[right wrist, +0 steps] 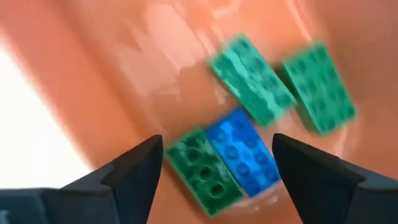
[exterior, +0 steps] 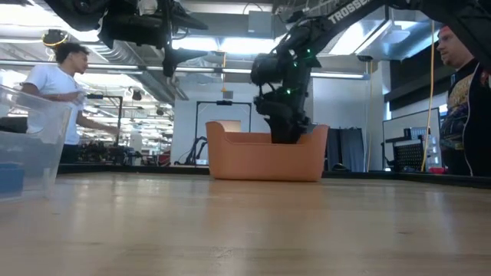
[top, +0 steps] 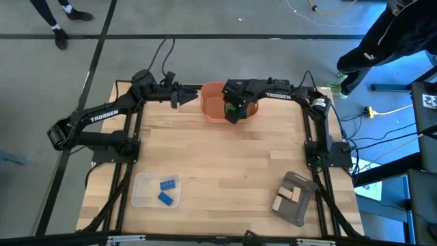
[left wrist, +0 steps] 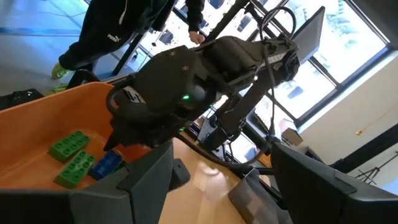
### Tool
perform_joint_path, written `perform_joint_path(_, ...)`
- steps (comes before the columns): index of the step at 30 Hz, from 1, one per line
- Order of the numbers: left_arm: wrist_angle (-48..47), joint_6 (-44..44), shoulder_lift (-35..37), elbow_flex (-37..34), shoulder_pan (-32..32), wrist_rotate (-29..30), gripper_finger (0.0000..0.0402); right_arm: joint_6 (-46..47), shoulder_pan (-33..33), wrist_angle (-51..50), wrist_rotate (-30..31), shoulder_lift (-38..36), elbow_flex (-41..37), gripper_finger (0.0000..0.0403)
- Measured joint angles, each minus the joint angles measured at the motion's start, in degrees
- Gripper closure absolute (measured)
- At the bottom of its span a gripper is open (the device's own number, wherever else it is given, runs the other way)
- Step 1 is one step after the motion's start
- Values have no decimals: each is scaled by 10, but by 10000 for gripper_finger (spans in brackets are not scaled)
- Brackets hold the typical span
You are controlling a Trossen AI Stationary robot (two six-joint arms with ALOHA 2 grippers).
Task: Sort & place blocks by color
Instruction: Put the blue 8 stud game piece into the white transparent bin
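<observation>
The orange bin [top: 213, 102] stands at the far middle of the table. On its floor lie a blue block [right wrist: 245, 152] and three green blocks [right wrist: 252, 78], [right wrist: 318, 87], [right wrist: 202, 174]. My right gripper [right wrist: 214, 171] is open and reaches down into the bin [exterior: 261, 157]; its fingers stand on either side of the blue block and the green one beside it, above them. My left gripper [top: 179, 96] is open and hovers just left of the bin. The left wrist view shows two green blocks [left wrist: 69, 144] and the blue block [left wrist: 106, 165].
A clear tray [top: 147, 198] near the front left holds two blue blocks [top: 168, 184]. A grey tray [top: 300, 212] at the front right holds tan blocks [top: 287, 197]. Bare wood lies between the trays and the bin. People stand beyond the table [exterior: 57, 84], [exterior: 464, 92].
</observation>
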State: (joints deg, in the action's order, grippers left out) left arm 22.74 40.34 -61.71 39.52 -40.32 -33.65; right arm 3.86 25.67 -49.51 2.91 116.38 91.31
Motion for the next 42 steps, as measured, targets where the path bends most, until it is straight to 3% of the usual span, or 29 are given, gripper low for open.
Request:
perform_joint_path(3, 0, -1, 0, 0, 0, 0, 140, -44, -6, 4, 4, 0, 5, 99)
perform_joint_path(9, 0, 0, 0, 0, 0, 2, 140, 1, 6, -28, 4, 14, 2, 99)
perform_joint_path(25, 0, 3, 0, 0, 2, 20, 140, -21, -7, -41, 31, 68, 5, 107)
perform_joint_path(28, 0, 3, 0, 0, 2, 28, 140, -4, -7, -40, 34, 69, 5, 139)
perform_joint_path(38, 0, 12, 0, 0, 2, 30, 140, 2, -8, -42, 56, 71, 7, 340)
perform_joint_path(42, 0, 15, 0, 0, 2, 30, 140, -11, -7, -49, 57, 74, 31, 395)
